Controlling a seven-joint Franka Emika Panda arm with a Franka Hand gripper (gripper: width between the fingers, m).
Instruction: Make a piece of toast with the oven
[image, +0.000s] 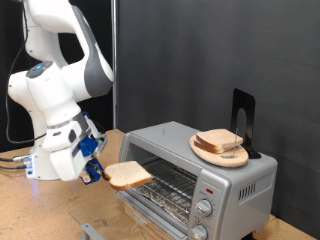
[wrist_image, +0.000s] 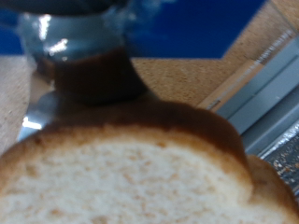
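From the exterior view, the nearest thing to the camera is the open glass door (image: 150, 205) of the oven (image: 200, 170), folded down at about 6 o'clock in the picture, with its round knobs (image: 204, 208) at the front corner. The oven is silver and stands on the wooden desk (image: 40, 215). Its wire rack (image: 172, 178) shows inside the open mouth. At 9 o'clock from the oven, the white arm (image: 55, 90) reaches down, and the hand (image: 97, 172) is clamped on a spatula that carries the piece of toast (image: 128, 175), which sticks out flat towards the oven mouth, its far edge just over the open door. On the oven's roof sits a round wooden plate (image: 205, 154) with more bread slices (image: 220, 142) stacked on it, and a black stand (image: 243, 118) rises just behind, at 1 o'clock from the plate.

In the wrist view, the piece of toast fills the near field, a pale crumb face with a brown crust, very blurred. Beyond it the shiny metal spatula runs under the crust. The desk and part of the oven's metal edge (wrist_image: 257, 93) show past the slice.
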